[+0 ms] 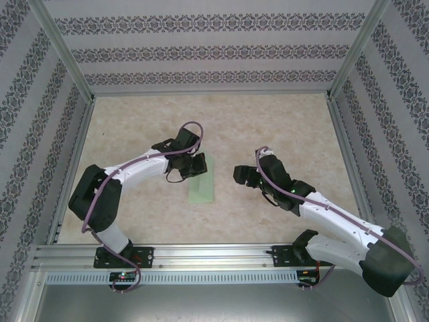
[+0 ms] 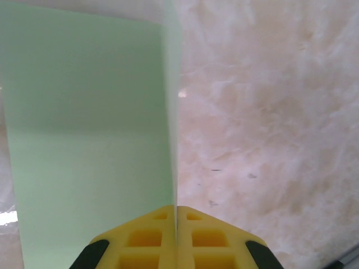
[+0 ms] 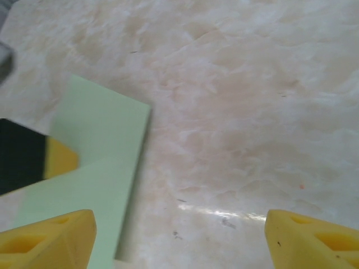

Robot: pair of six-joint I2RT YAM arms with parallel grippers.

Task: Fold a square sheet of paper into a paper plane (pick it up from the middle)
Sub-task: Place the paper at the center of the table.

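The pale mint-green sheet of paper (image 1: pixel 201 186) hangs from my left gripper as a narrow rectangle, apparently folded over. My left gripper (image 1: pixel 196 165) is shut on its raised middle fold near the far end. In the left wrist view that fold (image 2: pixel 173 112) rises thin and upright from between the closed yellow fingertips (image 2: pixel 151 235), with the green surface (image 2: pixel 90 129) spreading left. My right gripper (image 1: pixel 242 176) hovers open to the right of the paper, apart from it. In its own view the gripper (image 3: pixel 179 221) has bare table between its fingers, and the paper (image 3: pixel 101 162) is at the left. A pointed paper plane is out of view.
The marble-patterned table (image 1: pixel 281 127) is ringed by patterned walls and metal posts (image 1: pixel 345 60). A metal rail (image 1: pixel 214 255) runs along the near edge by both arm bases. The left gripper's yellow fingertip (image 3: pixel 59 158) reaches into the right wrist view over the paper.
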